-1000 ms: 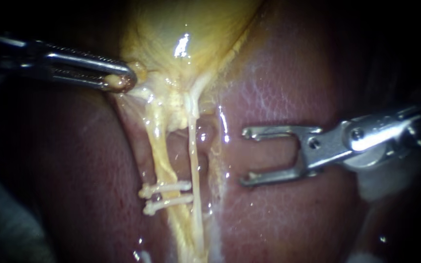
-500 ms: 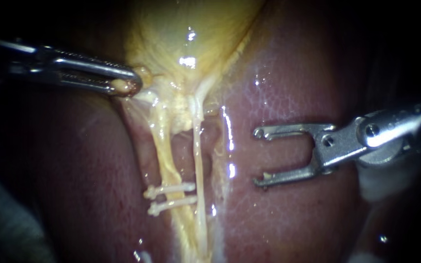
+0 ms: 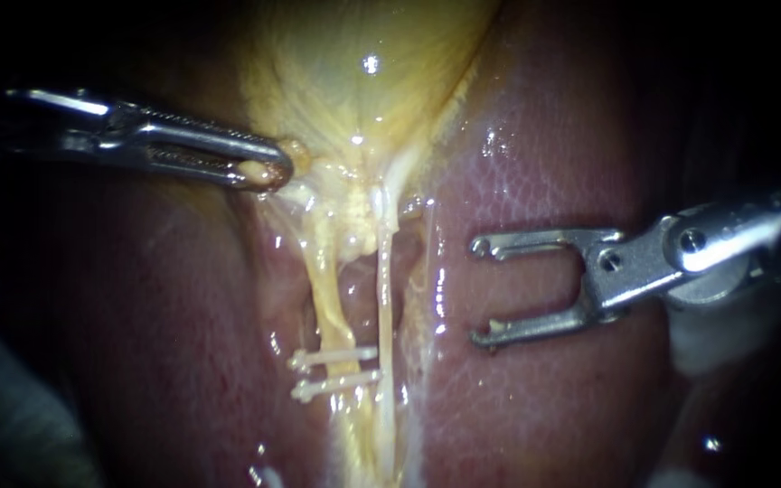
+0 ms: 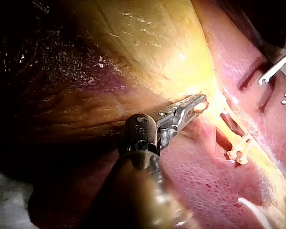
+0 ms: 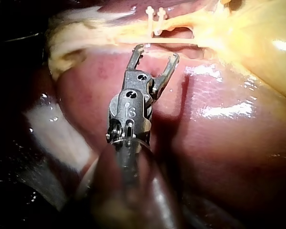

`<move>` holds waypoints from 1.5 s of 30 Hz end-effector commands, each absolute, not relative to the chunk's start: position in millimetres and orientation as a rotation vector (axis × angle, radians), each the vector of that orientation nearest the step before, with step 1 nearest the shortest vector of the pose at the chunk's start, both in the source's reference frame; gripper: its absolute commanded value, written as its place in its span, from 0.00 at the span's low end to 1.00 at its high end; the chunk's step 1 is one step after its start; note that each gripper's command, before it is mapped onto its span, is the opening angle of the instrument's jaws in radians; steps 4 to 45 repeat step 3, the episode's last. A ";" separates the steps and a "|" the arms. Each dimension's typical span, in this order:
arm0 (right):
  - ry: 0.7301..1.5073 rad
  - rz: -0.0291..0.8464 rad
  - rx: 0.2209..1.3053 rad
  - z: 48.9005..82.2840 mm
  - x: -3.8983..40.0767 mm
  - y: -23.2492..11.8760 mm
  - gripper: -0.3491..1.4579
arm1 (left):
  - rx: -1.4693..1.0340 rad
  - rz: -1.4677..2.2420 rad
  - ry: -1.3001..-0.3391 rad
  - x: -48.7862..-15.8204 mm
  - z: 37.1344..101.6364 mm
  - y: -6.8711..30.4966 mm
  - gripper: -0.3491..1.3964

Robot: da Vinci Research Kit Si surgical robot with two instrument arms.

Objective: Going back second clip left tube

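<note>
Your right instrument [image 3: 478,294] holds its jaws wide over the liver [image 3: 535,407], apart from the left tube [image 3: 325,289], which two clips [image 3: 341,355] cross. The right wrist view shows those clips straight ahead of the jaws. Your left instrument [image 3: 268,172] grips tissue [image 3: 295,150] at the gallbladder [image 3: 363,81] neck.

The left instrument [image 3: 268,172] and right instrument [image 3: 479,292] are bright polished metal, and the left one's jaws are finely ridged. The gallbladder [image 3: 363,54] is smooth and wet-glossy. The liver [image 3: 535,163] is glossy too, with a fine netted grain. The two clips [image 3: 341,356] look like matt white plastic.
</note>
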State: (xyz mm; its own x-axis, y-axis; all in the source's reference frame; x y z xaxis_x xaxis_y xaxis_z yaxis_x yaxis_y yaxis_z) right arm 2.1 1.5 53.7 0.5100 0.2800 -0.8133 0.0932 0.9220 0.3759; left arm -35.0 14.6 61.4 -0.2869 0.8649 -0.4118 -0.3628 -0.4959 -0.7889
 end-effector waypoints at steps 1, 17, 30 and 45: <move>1.041 0.115 0.402 53.6 2.1 1.5 0.47 | -1.092 1.884 -0.729 -35.0 61.3 14.6 0.00; 1.044 0.117 0.402 53.5 2.1 1.5 0.47 | -1.092 1.884 -0.729 -35.0 61.3 14.7 0.00; 1.044 0.117 0.402 53.5 2.1 1.5 0.47 | -1.092 1.884 -0.729 -35.0 61.3 14.7 0.00; 1.044 0.117 0.402 53.5 2.1 1.5 0.47 | -1.092 1.884 -0.729 -35.0 61.3 14.7 0.00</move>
